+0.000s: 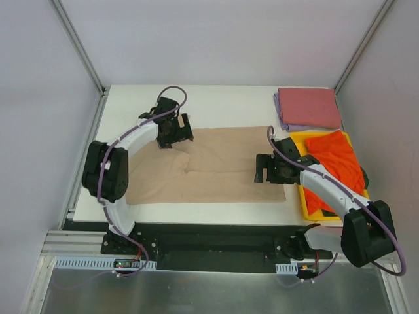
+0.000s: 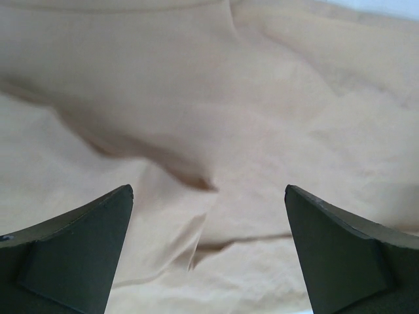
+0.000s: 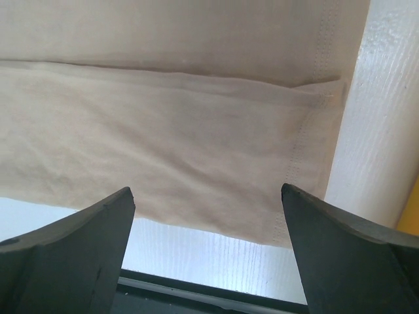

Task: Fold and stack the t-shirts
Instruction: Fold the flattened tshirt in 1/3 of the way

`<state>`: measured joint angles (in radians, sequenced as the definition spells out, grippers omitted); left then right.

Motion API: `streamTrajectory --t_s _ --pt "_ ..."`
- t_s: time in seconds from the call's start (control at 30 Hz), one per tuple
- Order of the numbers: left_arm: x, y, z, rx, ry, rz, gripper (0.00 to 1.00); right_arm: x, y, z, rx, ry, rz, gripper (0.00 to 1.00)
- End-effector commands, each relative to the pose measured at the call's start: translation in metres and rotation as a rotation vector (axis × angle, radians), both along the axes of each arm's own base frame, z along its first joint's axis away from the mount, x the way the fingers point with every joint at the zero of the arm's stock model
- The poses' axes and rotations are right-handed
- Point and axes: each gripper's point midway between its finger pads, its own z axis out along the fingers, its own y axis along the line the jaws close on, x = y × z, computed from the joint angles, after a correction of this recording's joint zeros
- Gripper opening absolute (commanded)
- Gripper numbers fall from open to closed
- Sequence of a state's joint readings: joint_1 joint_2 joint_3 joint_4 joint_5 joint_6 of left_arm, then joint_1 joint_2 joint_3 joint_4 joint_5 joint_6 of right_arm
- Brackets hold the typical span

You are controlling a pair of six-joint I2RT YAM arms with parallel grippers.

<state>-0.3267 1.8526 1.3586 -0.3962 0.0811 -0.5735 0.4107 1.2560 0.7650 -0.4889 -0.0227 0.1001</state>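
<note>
A tan t-shirt lies spread flat across the middle of the table, with a few wrinkles near its left half. My left gripper hovers open over its far left part; in the left wrist view the open gripper has only creased tan cloth below it. My right gripper stands open at the shirt's right edge. In the right wrist view the open gripper straddles the stitched hem near its corner, holding nothing. A dusty pink-red t-shirt lies folded on a lavender one at the back right. An orange-red t-shirt lies crumpled in the tray.
A yellow tray sits at the table's right side under the orange-red shirt, right beside my right arm. White table surface shows below the hem, and the table's near edge lies just beyond it. Enclosure walls stand around the table.
</note>
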Motion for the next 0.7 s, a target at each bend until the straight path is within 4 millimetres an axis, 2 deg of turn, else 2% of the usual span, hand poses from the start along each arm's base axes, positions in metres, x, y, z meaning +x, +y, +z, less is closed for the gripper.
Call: streamTrajectory --t_s 0.0,0.07,0.13,0.27,0.43,0.57,0.67 --pt "-0.03 0.031 0.057 0.057 -0.145 0.057 0.99 0.01 0.009 0.026 0.05 -0.076 0.033 0.96" --pt "-0.048 0.052 0.06 0.091 -0.17 0.132 0.99 0.01 0.015 0.024 0.073 -0.083 0.052 0.96" --pt "-0.065 0.071 0.049 0.098 -0.149 0.202 0.99 0.011 0.02 0.02 0.088 -0.079 0.067 0.96" --pt "-0.101 0.1 0.006 0.081 -0.018 0.301 0.99 0.014 0.021 0.005 0.068 -0.034 0.048 0.96" --pt "-0.135 0.116 -0.029 0.08 0.091 0.386 0.99 0.01 0.012 -0.019 0.004 0.038 0.004 0.96" --pt "-0.159 0.121 -0.046 0.086 0.133 0.427 0.99 -0.01 0.002 -0.038 -0.028 0.112 -0.035 0.96" --pt "-0.178 0.126 -0.057 0.097 0.158 0.466 0.99 -0.021 -0.005 -0.044 -0.033 0.121 -0.059 0.96"
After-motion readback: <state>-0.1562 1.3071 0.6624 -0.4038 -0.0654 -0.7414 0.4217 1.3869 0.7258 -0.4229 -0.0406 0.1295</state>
